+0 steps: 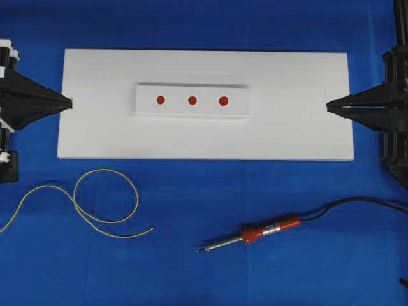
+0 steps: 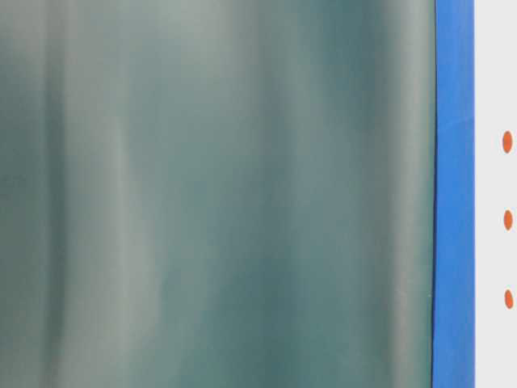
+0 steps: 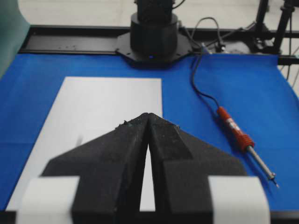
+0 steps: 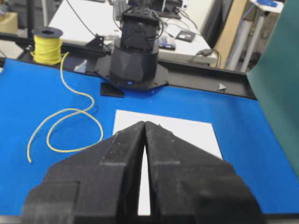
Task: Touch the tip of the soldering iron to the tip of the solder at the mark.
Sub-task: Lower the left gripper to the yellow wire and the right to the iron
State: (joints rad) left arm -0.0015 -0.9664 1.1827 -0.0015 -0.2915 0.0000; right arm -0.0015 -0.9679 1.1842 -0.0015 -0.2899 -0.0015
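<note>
A blue cloth (image 1: pixel 255 191) covers the table, and on it lies a white board (image 1: pixel 306 127) carrying a raised white strip (image 1: pixel 191 109) with three red marks (image 1: pixel 192 100). In the overhead view the left gripper (image 1: pixel 69 101) sits at nine o'clock and the right gripper (image 1: pixel 329 106) at three o'clock, each pinched to a point at the board's edge and holding nothing; the solder (image 1: pixel 105 197) loops at about seven o'clock, and the soldering iron (image 1: pixel 255 234) lies at five o'clock, tip toward the solder. The table-level view is mostly a blurred green sheet (image 2: pixel 218 194). From the left wrist, the closed jaws fill the foreground and the iron lies at four o'clock. From the right wrist, the solder runs from a yellow spool (image 4: pixel 47 44) at eleven o'clock. The likely trouble: the thin, springy wire may slip or bend when pinched, and the iron's black cord (image 1: pixel 357 205) may drag its tip off the mark.
</note>
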